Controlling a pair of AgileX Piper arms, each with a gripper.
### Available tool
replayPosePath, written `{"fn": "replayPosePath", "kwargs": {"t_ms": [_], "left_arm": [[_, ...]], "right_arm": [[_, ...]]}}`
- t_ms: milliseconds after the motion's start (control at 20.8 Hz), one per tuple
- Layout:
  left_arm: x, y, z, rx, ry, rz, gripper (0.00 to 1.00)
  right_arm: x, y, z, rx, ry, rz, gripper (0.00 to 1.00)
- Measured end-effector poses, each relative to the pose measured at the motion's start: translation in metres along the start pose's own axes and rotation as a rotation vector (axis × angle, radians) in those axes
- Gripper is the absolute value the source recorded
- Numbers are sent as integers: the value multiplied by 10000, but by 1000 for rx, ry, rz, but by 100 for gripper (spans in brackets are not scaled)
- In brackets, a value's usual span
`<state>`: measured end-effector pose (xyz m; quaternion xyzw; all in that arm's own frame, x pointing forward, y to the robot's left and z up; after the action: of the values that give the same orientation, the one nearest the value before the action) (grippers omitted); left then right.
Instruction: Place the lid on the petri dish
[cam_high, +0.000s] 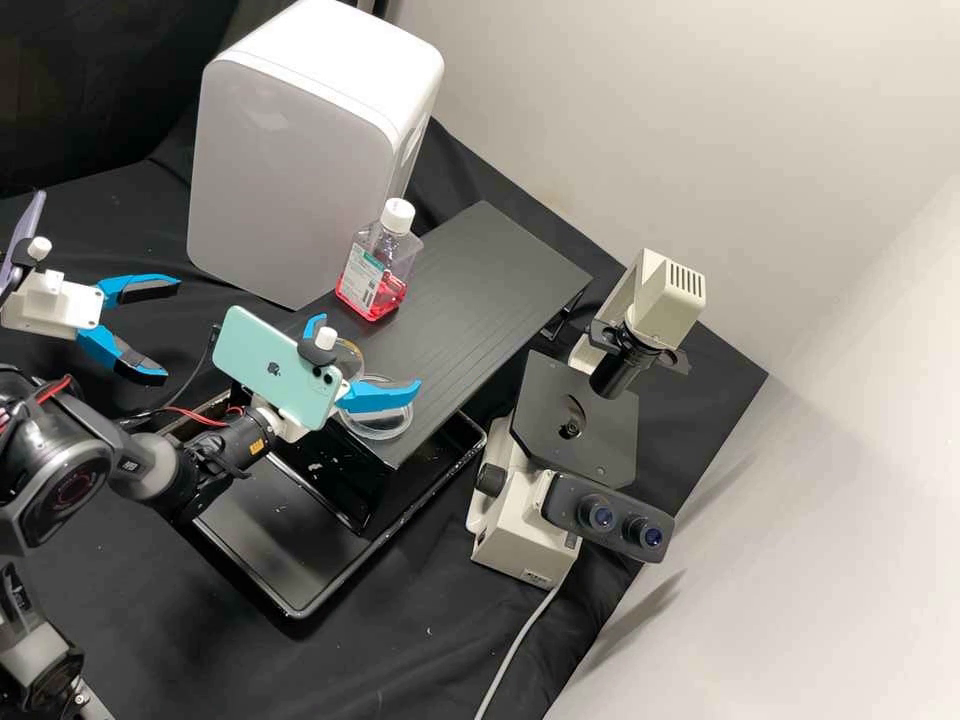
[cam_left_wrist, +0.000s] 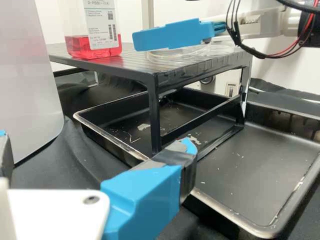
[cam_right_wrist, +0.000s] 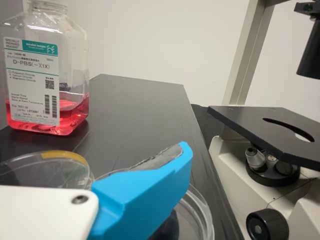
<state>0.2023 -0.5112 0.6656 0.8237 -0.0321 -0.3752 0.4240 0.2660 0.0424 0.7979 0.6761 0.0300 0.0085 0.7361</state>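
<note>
While the right claw (cam_high: 365, 355) is hovering over the shelf (cam_high: 480, 270), spread wide and gripping nothing, the clear lid (cam_high: 385, 425) is lying under one finger at the shelf's edge, just beside the dish (cam_right_wrist: 45, 167). Left claw (cam_high: 125, 320): gaping, empty, well apart. Risk: a closing finger could push the lid off the edge.

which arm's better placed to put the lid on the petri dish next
Right. The right gripper sits over the petri dish on the black platform, while the left gripper hangs open off the platform, near the white box.
</note>
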Motion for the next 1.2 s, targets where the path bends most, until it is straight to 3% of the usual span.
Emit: {"fn": "replayPosePath", "kwargs": {"t_ms": [528,912,1056,1200], "left_arm": [[0,0,0,0,0,0,100],[0,0,0,0,0,0,100],[0,0,0,0,0,0,100],[0,0,0,0,0,0,100]], "right_arm": [[-28,21,-13,2,6,10,100],[-117,159,-120,28,99,123,100],[-121,112,-182,31,123,104,100],[-126,39,-254,-1,150,78,100]]}}
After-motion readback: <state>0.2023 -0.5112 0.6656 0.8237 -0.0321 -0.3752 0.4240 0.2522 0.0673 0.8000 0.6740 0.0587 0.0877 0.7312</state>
